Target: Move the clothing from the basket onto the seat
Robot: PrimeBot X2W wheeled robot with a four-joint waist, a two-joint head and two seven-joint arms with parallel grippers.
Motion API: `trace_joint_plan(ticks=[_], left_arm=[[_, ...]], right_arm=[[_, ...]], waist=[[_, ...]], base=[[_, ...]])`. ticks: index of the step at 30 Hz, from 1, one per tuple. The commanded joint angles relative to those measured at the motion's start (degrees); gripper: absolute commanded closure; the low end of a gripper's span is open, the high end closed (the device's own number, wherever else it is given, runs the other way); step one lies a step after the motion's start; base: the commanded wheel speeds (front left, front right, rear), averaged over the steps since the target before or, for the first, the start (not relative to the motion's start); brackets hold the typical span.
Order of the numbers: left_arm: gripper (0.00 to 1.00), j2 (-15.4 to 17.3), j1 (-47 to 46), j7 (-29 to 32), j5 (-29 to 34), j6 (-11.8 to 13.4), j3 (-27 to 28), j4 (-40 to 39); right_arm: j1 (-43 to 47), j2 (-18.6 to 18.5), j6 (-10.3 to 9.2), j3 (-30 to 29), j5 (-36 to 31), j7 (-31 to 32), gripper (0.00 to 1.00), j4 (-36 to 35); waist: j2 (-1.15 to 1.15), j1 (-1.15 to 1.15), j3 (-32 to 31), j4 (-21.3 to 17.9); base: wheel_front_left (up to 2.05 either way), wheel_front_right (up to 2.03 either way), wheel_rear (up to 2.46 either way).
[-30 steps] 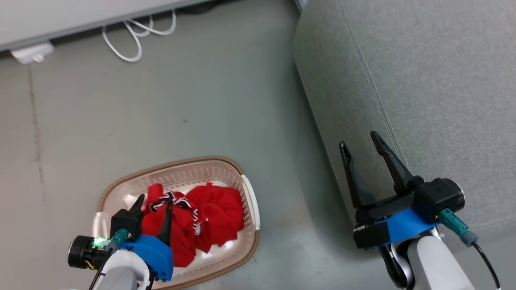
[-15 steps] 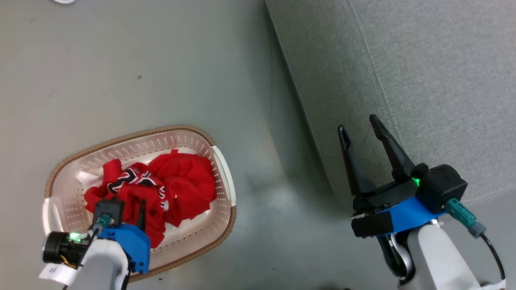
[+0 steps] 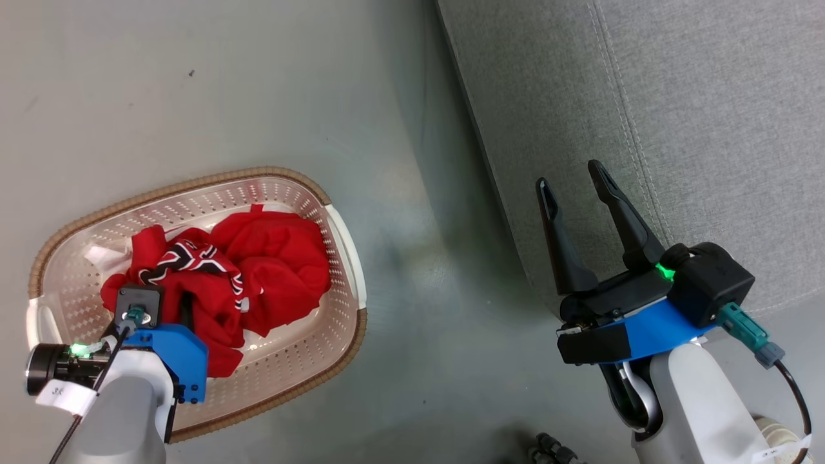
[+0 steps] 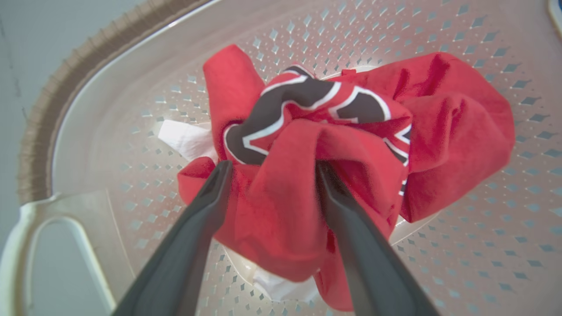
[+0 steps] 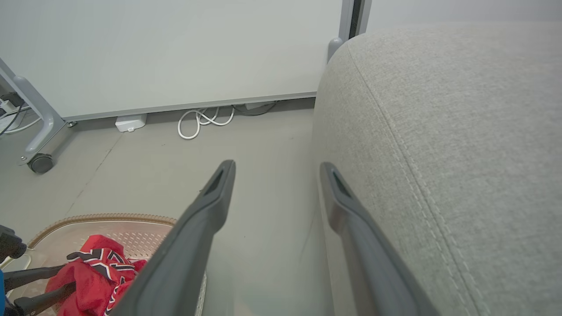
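Writing is scarce: a white tag [image 3: 61,394] on my left wrist, at the basket's near-left corner in the head view, carries a few dark marks too small to read. A pale patch [image 3: 103,254] on the basket's inner wall may be a sticker; I cannot tell.

The basket [image 3: 193,183], cream and perforated with a brown woven-look rim, sits on the grey floor [image 3: 193,84] and holds all the clothing [image 3: 258,283]. That is two red garments bunched together. The jersey [image 3: 187,254], with black-and-white trim, is toward the basket's left end, and the plain red garment [image 3: 283,248] is toward its right end. None of it lies on the seat [image 3: 677,116], which stands to the basket's right across a strip of floor.

My left claw [image 4: 270,169] is down inside the basket, fingers apart, straddling a fold of red fabric that bulges up between them. A white scrap [image 4: 184,138] pokes out from under the heap, cloth or paper, I cannot say. In the head view my left forearm [image 3: 122,419] covers the basket's near-left rim and hides most of those fingers.

My right claw [image 3: 569,175] hangs to the basket's right, at the seat's edge, fingers spread and holding nothing.

Beyond the basket, in the right wrist view, a coiled white cable [image 5: 202,120] and a small white box [image 5: 130,123] lie along the foot of a pale wall.
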Motion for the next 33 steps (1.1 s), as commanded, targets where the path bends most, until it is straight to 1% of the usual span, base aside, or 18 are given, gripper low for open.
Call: trace_joint_plan(ticks=[1,12,15,19,20,21,22,23,33], left_arm=[[0.0,0.4,-1.7,0.5,-0.3,-0.5,0.0,0.6],[0.0,0.7,-4.4,1.5,-0.4,-0.1,-1.3,2.9],[0.0,0.6,-4.9,1.8,-0.8,-0.3,-1.4,3.6],[0.0,0.3,-5.5,1.8,-1.0,0.0,-1.7,4.3],[0.02,0.2,-5.5,1.9,-1.2,-0.1,-1.7,4.6],[0.28,0.0,-5.6,2.1,-1.4,-0.1,-1.8,4.8],[0.67,-0.1,-5.7,2.1,-1.4,-0.1,-1.8,5.0],[1.0,-0.2,-5.8,2.2,-1.5,-0.2,-1.9,5.1],[1.0,-1.1,-5.9,1.6,-3.4,-1.1,-1.8,6.4]], right_arm=[[-1.2,-0.1,0.03,0.3,0.6,-0.3,0.0,-0.4],[-1.9,-0.1,0.03,1.1,1.7,-0.3,0.0,-1.0],[-2.0,-0.1,0.03,1.4,1.8,-0.3,0.0,-1.0],[-2.4,-0.1,0.03,1.7,2.3,-0.3,0.0,-0.8],[-2.5,-0.1,0.03,1.7,2.3,-0.3,0.0,-0.8],[-2.5,-0.1,0.03,1.7,2.3,-0.3,0.0,-0.7],[-2.6,-0.1,0.03,1.8,2.3,-0.3,0.0,-0.7],[-2.6,-0.1,0.03,1.7,2.3,-0.3,0.0,-0.6],[-2.7,-0.1,0.03,1.6,2.2,-0.3,0.0,-0.4]], waist=[[0.0,-0.01,0.8,-0.3],[0.0,-0.01,4.0,-1.7],[0.0,-0.01,4.4,-1.9],[0.0,-0.01,4.5,-2.1],[0.0,-0.01,4.4,-2.1],[0.0,-0.01,4.4,-2.1],[0.0,-0.01,4.3,-2.0],[0.0,-0.01,4.3,-2.0],[0.0,-0.01,3.3,-1.4]], base=[[0.0,0.0,0.0],[0.0,0.0,0.0],[0.0,0.0,0.0],[0.0,0.0,0.0],[0.0,0.0,0.0],[0.0,0.0,0.0],[0.0,0.0,0.0],[0.0,0.0,0.0],[0.0,0.0,0.0]])
